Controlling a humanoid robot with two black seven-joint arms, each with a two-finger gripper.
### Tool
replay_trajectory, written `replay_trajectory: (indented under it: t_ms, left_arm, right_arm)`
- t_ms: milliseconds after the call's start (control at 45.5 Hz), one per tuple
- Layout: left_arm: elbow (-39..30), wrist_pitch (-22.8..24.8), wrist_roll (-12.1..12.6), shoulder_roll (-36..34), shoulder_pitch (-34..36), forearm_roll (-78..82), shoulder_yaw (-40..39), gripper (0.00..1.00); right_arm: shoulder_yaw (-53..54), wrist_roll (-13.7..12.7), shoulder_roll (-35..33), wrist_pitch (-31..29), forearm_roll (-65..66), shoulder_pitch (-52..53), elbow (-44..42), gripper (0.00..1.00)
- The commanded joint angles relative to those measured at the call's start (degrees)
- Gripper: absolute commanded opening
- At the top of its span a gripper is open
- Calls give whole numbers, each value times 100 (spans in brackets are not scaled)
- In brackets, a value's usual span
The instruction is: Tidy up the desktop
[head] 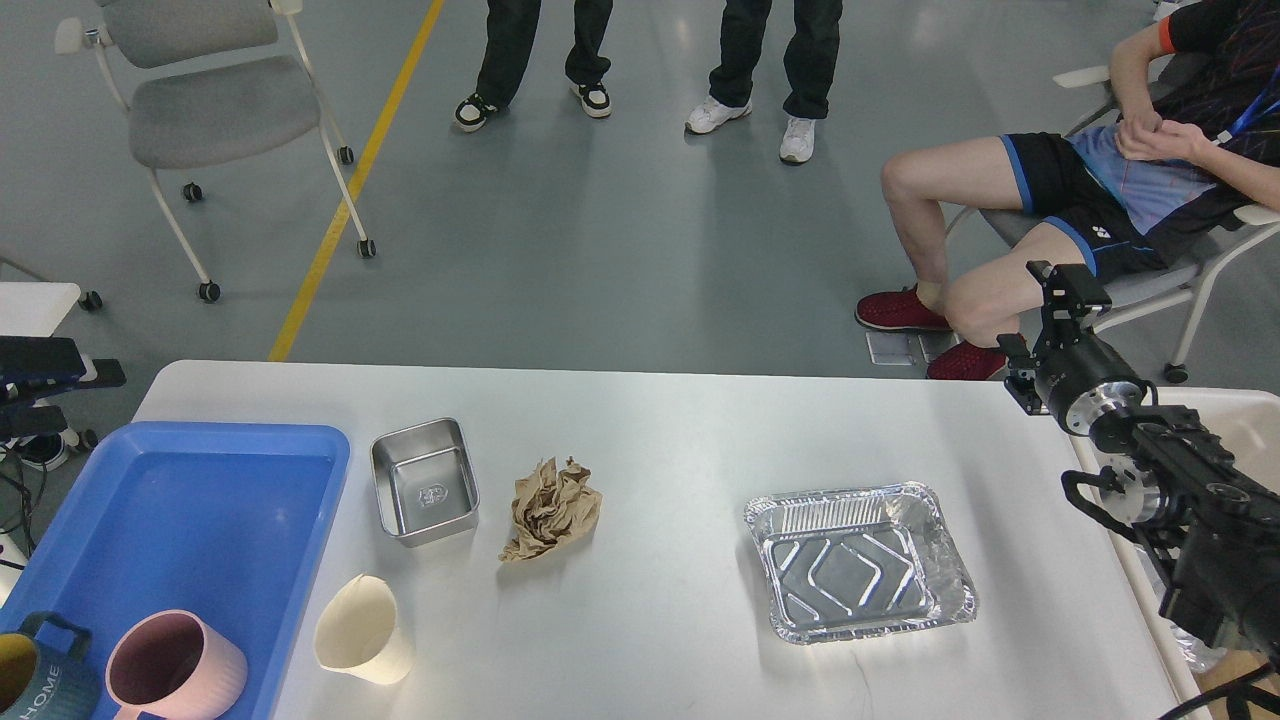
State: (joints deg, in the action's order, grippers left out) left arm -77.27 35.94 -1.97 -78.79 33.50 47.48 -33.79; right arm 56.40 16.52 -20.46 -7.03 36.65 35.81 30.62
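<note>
The white desktop point(680, 430) holds a small square steel container point(424, 480), a crumpled ball of brown paper point(552, 508), an empty foil tray point(858, 560) and a cream paper cup point(362, 628) standing upright. A blue plastic tray point(180, 520) at the left holds a pink mug point(175, 665) and a teal mug point(40, 675). My left gripper point(65, 398) is at the left edge of the view, beyond the table's far left corner, open and empty. My right gripper point(1072, 290) is raised beyond the table's far right corner; its fingers cannot be told apart.
A seated person's legs point(960, 250) are close behind my right gripper. Two people stand further back point(650, 60). A grey wheeled chair point(210, 100) stands at the back left. A white open bin point(1245, 425) adjoins the desktop's right edge.
</note>
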Motion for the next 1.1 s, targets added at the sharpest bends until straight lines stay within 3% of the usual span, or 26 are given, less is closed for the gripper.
replay_trajectory:
  t_ms: [0,132,220,330,792,924,1078]
  left_arm:
    - [1,-70,12,74,8,-64,162,79]
    - [10,185,12,92,16,-99,144,83]
    - [10,255,21,92,16,-213,153,93]
    - [10,255,21,92,8,-248,153,96]
    - [80,273,21,250,7,-284,162,97]
    - [238,98,39,680,8,-275,171,97]
    - [818,-359,135,1804,69,-126,180,97]
  right_arm:
    - [3,0,16,0,0,5,14,100]
    - [3,0,-2,0,0,5,14,100]
    - [-6,0,-2,0,0,5,14,100]
    - [3,0,-10,0,0,5,14,100]
    - [-6,0,-2,0,0,5,23,100]
    - [3,0,7,0,0,5,23,100]
    - [-6,0,16,0,0,-30,23,100]
